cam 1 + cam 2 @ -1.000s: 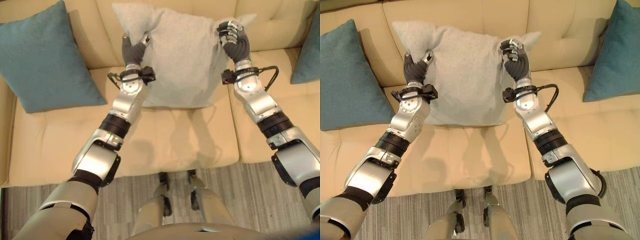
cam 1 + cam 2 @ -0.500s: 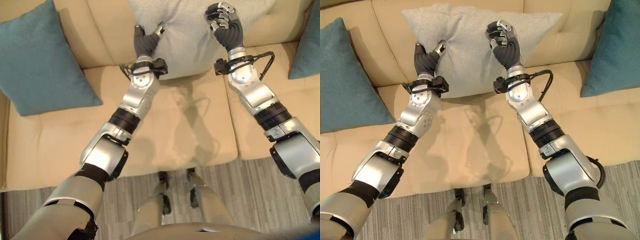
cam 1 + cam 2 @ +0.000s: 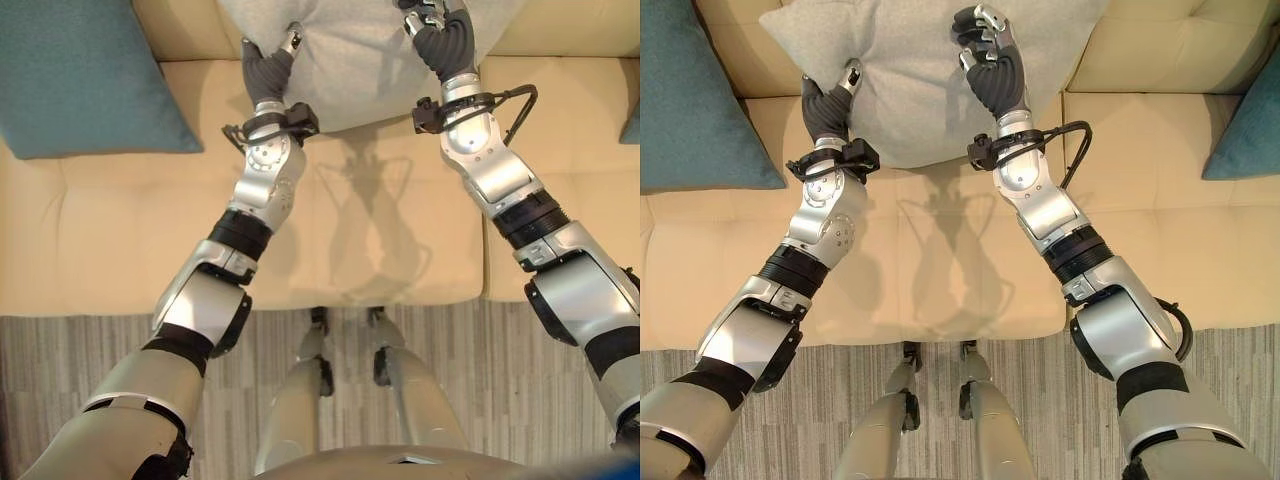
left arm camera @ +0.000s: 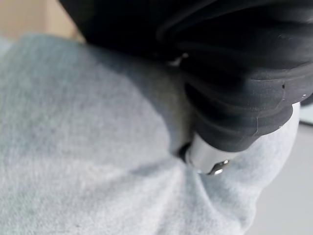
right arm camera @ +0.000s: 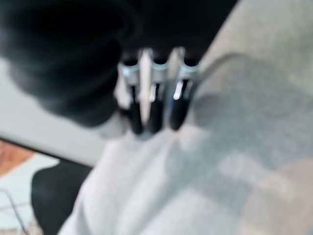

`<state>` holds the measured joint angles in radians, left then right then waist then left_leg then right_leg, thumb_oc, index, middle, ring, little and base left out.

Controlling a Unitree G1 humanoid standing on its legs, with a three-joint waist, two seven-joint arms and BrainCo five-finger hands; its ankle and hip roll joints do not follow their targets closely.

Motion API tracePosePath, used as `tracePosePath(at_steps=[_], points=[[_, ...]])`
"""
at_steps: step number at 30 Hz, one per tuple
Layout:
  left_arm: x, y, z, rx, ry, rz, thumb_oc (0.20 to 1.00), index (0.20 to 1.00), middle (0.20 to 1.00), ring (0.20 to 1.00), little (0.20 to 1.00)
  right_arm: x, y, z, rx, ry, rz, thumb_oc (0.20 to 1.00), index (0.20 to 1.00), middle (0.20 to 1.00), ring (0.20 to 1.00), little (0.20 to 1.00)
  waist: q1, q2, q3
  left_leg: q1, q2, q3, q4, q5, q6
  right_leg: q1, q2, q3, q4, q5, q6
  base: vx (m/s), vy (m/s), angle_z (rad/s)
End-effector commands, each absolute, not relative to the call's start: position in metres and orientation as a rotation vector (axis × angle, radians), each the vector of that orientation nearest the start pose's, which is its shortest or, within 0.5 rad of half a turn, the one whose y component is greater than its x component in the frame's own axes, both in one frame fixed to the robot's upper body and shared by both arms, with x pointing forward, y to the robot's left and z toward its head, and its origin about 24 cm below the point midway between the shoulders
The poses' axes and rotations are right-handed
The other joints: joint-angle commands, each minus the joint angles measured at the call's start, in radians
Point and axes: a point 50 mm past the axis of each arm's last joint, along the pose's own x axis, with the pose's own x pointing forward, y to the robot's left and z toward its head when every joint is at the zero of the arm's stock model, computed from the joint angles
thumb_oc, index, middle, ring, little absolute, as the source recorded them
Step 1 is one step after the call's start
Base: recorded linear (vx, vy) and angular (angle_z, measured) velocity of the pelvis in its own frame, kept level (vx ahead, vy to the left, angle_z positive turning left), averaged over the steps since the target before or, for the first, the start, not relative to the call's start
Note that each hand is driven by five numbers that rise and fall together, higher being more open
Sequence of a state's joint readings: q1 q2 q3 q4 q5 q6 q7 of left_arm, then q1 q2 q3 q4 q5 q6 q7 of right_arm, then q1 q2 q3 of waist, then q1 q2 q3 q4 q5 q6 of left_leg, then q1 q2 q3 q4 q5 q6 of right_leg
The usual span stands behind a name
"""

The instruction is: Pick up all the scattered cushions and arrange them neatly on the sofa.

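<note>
Grey cushion (image 3: 910,70) against sofa back (image 3: 1160,45), left robot hand gripping it, right hand curled in front of it

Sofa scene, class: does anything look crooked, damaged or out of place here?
Nothing is damaged. The grey cushion is not settled yet: the left robot hand holds it against the sofa backrest. The teal cushions lean at the sides.
</note>
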<state>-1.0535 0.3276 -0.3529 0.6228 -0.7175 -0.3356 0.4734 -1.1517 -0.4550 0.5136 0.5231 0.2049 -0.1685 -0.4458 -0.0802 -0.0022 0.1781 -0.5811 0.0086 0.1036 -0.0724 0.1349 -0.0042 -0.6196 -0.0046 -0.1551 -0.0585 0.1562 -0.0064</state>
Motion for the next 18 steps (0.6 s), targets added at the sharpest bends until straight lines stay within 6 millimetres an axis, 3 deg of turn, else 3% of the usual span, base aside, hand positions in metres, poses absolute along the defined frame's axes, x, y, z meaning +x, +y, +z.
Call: tracePosePath(at_steps=[1, 3, 4, 5, 7, 8, 9, 11, 14, 18], points=[[0.39, 0.126, 0.282, -0.266, -0.628, 0.093, 0.2, 0.2, 0.2, 0.2, 0.2, 0.37, -0.11, 0.314, -0.388, -0.852, -0.084, 1.0, 1.0, 1.0, 1.0, 1.0, -0.002, -0.021, 0.013, -0.005, 0.047, 0.023, -0.015, 0.05, -0.113, 0.004, -0.066, -0.002, -0.029, 0.052, 0.142, 0.0, 0.012, 0.08], [0.387, 0.126, 0.282, -0.245, -0.645, 0.07, 0.2, 0.2, 0.2, 0.2, 0.2, 0.368, -0.122, 0.308, -0.415, -0.846, -0.093, 1.0, 1.0, 1.0, 1.0, 1.0, -0.009, -0.024, 0.012, 0.004, 0.046, 0.025, -0.015, 0.046, -0.112, 0.012, -0.066, -0.005, -0.028, 0.051, 0.141, 0.0, 0.017, 0.05], [0.384, 0.126, 0.282, -0.239, -0.655, 0.058, 0.2, 0.2, 0.2, 0.2, 0.2, 0.368, -0.142, 0.301, -0.452, -0.82, -0.134, 1.0, 1.0, 1.0, 1.0, 1.0, -0.018, -0.025, 0.01, 0.011, 0.045, 0.028, -0.015, 0.04, -0.112, 0.019, -0.067, -0.007, -0.027, 0.049, 0.141, 0.0, 0.017, 0.05], [0.384, 0.126, 0.281, -0.238, -0.653, 0.057, 0.2, 0.2, 0.2, 0.2, 0.2, 0.367, -0.142, 0.3, -0.453, -0.818, -0.135, 1.0, 1.0, 1.0, 1.0, 1.0, -0.017, -0.026, 0.009, 0.011, 0.045, 0.028, -0.015, 0.04, -0.111, 0.019, -0.067, -0.007, -0.028, 0.049, 0.141, -0.01, 0.021, 0.1], [0.379, 0.127, 0.285, -0.227, -0.692, 0.035, 0.2, 0.2, 0.2, 0.2, 0.2, 0.363, -0.17, 0.292, -0.486, -0.795, -0.189, 1.0, 1.0, 1.0, 1.0, 1.0, -0.027, -0.024, 0.012, 0.022, 0.042, 0.032, -0.015, 0.034, -0.11, 0.03, -0.068, -0.006, -0.027, 0.047, 0.141, -0.01, 0.017, 0.07], [0.378, 0.126, 0.285, -0.227, -0.69, 0.033, 0.2, 0.2, 0.2, 0.2, 0.2, 0.363, -0.171, 0.291, -0.486, -0.793, -0.191, 1.0, 1.0, 1.0, 1.0, 1.0, -0.025, -0.025, 0.012, 0.023, 0.042, 0.032, -0.015, 0.034, -0.11, 0.031, -0.068, -0.006, -0.027, 0.047, 0.141, 0.0, 0.0, 0.0], [0.376, 0.126, 0.285, -0.233, -0.705, 0.019, 0.2, 0.2, 0.2, 0.2, 0.2, 0.362, -0.192, 0.285, -0.507, -0.76, -0.231, 1.0, 1.0, 1.0, 1.0, 1.0, -0.03, -0.023, 0.018, 0.032, 0.041, 0.034, -0.015, 0.03, -0.109, 0.04, -0.069, -0.007, -0.028, 0.047, 0.143, -0.03, 0.014, -0.03], [0.373, 0.123, 0.287, -0.239, -0.719, -0.004, 0.2, 0.2, 0.2, 0.2, 0.2, 0.361, -0.207, 0.282, -0.521, -0.734, -0.266, 1.0, 1.0, 1.0, 1.0, 1.0, -0.03, -0.023, 0.023, 0.04, 0.039, 0.038, -0.015, 0.027, -0.108, 0.046, -0.069, -0.008, -0.028, 0.048, 0.145, -0.02, 0.006, -0.03], [0.366, 0.118, 0.289, -0.242, -0.747, -0.059, 0.2, 0.2, 0.2, 0.2, 0.2, 0.364, -0.227, 0.28, -0.548, -0.677, -0.304, 1.0, 1.0, 1.0, 1.0, 1.0, -0.026, -0.02, 0.036, 0.051, 0.038, 0.041, -0.015, 0.027, -0.108, 0.052, -0.07, -0.004, -0.029, 0.05, 0.147, -0.01, -0.001, 0.0], [0.363, 0.118, 0.286, -0.251, -0.748, -0.078, 0.2, 0.2, 0.2, 0.2, 0.2, 0.365, -0.235, 0.284, -0.581, -0.658, -0.317, 1.0, 1.0, 1.0, 1.0, 1.0, -0.023, -0.018, 0.041, 0.057, 0.038, 0.045, -0.015, 0.027, -0.109, 0.056, -0.071, -0.003, -0.029, 0.05, 0.147, 0.0, 0.0, 0.0]])
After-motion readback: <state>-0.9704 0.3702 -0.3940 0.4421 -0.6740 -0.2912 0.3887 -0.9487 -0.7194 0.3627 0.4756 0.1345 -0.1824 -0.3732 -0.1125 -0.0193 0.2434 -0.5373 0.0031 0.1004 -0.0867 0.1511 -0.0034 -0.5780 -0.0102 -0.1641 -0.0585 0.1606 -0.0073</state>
